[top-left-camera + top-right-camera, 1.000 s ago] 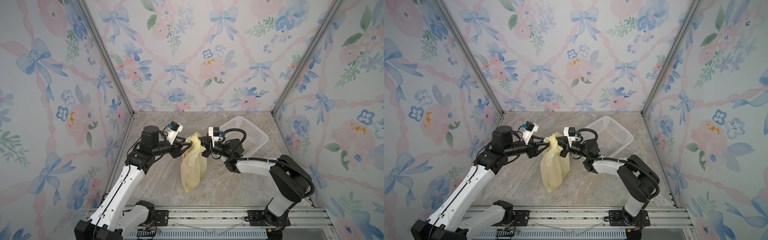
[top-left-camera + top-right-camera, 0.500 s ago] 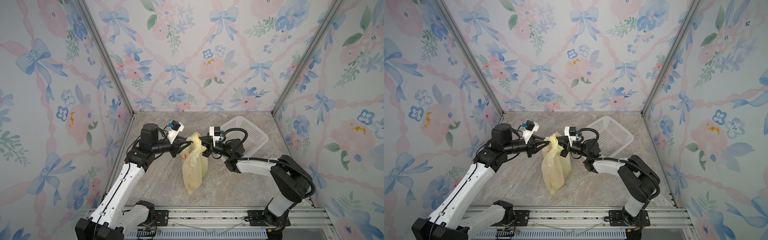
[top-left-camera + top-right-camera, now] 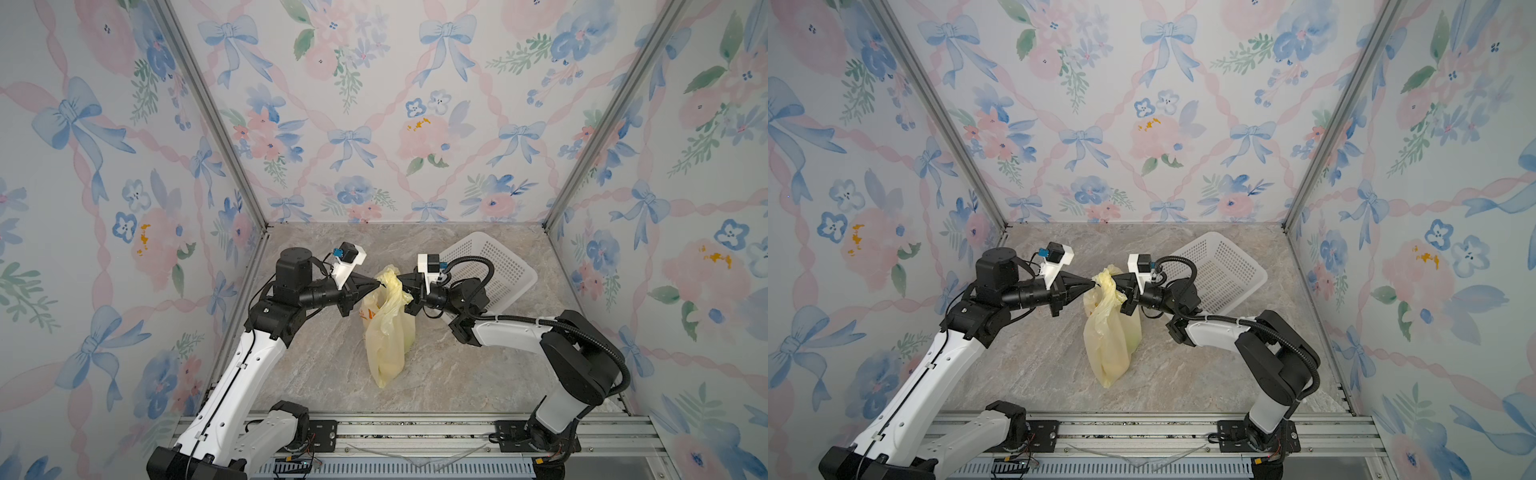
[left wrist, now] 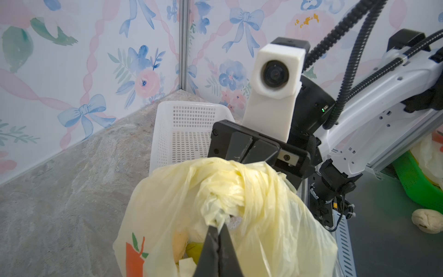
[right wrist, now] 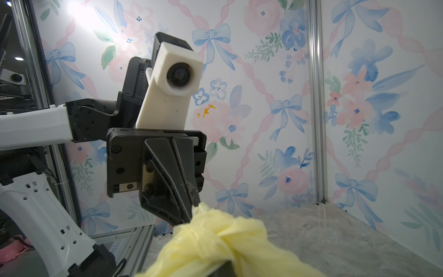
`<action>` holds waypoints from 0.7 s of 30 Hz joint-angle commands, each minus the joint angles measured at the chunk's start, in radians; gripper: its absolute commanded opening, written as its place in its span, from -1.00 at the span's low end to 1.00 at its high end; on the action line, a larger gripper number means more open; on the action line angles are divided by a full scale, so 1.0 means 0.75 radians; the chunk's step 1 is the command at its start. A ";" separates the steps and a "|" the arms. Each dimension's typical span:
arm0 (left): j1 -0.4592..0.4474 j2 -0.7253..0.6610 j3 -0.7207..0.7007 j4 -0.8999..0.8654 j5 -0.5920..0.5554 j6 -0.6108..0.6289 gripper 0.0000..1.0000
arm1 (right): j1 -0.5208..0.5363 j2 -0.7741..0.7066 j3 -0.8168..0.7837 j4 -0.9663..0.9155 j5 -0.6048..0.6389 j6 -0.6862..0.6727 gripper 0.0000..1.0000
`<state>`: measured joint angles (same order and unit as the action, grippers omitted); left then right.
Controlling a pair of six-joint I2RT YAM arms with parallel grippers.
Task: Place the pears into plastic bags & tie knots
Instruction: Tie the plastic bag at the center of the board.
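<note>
The left gripper (image 3: 379,285) and right gripper (image 3: 406,286) are clamping their fingers (image 4: 211,251) onto the bag (image 3: 388,345) on either side of its knot (image 4: 227,187) — tightening it is probably calling for pulling apart.

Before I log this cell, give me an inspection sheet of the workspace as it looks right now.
Surface: marble-look tabletop, no spills seen.
Job's things: pale-yellow bag held up by its twisted handles; pears show faintly through it.
Clutter: white basket at the back, nothing seen inside.
Grippers: left gripper and right gripper both shut on the twisted handles, from opposite sides.
Cables: black hose loops over the right wrist, off the bag.
Surroundings: floral walls, metal rail in front.
</note>
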<state>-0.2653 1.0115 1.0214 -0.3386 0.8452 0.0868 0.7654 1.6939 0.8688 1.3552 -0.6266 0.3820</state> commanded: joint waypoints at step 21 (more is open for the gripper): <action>0.008 -0.009 0.017 0.006 -0.105 0.024 -1.00 | -0.041 -0.786 -0.232 -1.162 0.185 0.095 0.13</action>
<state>-0.2653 1.0088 1.0214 -0.3393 0.7628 0.0875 0.7238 1.1435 0.6971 0.6701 -0.4721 0.4187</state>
